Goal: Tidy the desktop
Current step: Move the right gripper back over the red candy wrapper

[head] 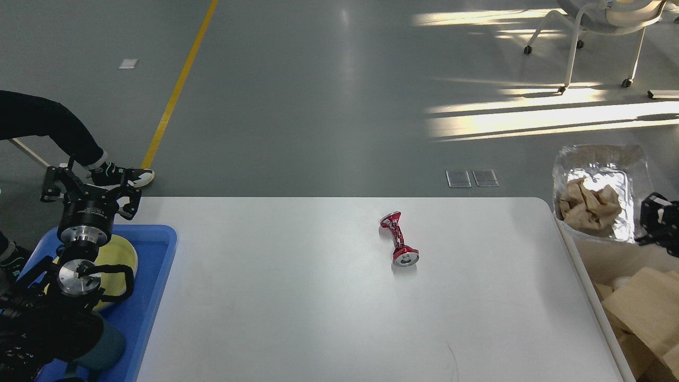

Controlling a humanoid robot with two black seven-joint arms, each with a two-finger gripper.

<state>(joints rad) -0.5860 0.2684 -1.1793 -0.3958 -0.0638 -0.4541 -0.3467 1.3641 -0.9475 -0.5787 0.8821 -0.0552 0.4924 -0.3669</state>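
The white desktop (297, 307) holds one crushed red can (399, 245), lying right of centre. At the far right, a foil tray (598, 170) with crumpled brown paper (589, 204) in it hangs tilted above the off-white bin (588, 286). My right gripper (651, 222) is shut on the tray's right edge, and only its tip shows at the frame's edge. My left gripper (90, 183) stands open and holds nothing, above the back of the blue tray (154, 276) at the left.
The blue tray carries a yellow-green dish (126, 253) and a teal cup (109, 345), partly hidden by my left arm. Cardboard pieces (644, 302) lie in the bin. A person's leg and shoe (119, 175) are behind the table's left corner. A wheeled chair (599, 32) stands far back right.
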